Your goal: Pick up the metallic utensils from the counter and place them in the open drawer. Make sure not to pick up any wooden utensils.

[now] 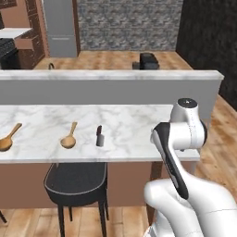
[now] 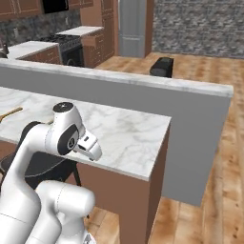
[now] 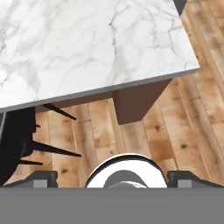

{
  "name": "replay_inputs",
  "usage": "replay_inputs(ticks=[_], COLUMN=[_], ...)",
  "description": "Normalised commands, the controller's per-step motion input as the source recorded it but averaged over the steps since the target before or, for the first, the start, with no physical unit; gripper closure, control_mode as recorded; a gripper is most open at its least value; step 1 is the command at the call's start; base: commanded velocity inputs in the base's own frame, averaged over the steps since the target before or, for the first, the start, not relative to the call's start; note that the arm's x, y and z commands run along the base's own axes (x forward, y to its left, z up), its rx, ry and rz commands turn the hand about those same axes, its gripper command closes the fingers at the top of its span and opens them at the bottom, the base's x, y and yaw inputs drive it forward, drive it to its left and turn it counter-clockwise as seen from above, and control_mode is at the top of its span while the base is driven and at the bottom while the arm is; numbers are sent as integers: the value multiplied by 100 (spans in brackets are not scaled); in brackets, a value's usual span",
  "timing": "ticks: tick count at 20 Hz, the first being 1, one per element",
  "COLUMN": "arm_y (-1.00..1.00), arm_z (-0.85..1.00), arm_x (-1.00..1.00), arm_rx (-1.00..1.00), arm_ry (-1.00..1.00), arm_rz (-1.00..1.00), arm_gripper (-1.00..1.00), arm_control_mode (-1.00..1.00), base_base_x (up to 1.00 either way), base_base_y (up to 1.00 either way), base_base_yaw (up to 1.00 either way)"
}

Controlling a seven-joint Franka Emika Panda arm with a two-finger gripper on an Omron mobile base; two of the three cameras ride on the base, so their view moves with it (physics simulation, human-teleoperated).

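On the white marble counter (image 1: 129, 125) lies a short metallic utensil (image 1: 99, 136) with a dark handle and silver blade, left of centre. Two tan wooden spoons rest further left, one (image 1: 69, 138) next to it and one (image 1: 9, 138) at the left edge. A spoon handle (image 2: 10, 114) also pokes into the right base view. My gripper (image 3: 112, 180) is open and holds nothing, its fingertips (image 3: 41, 179) standing wide apart. It hangs by the counter's (image 3: 87, 43) near right corner, well right of the utensil. The drawer is out of view.
A black stool (image 1: 76, 183) stands under the counter's front edge, left of my arm, and shows as stool legs (image 3: 17, 140) in the hand view. A raised grey ledge (image 1: 111, 85) runs behind the counter. Wooden floor (image 3: 144, 131) lies below the corner.
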Motion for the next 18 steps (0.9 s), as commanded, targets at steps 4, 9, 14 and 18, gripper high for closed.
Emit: replay_inputs(ticks=[4,9,14,18], arm_y=[0,0,0,0], arm_z=[0,0,0,0], arm_x=[0,0,0,0], arm_rx=[0,0,0,0], arm_ry=[0,0,0,0], arm_rz=[0,0,0,0], arm_gripper=[-100,-100,-100,-100], arm_control_mode=[100,100,100,100], base_base_x=[63,62,46,31], base_base_y=[38,2,14,27], base_base_yaw=[22,30,21,0])
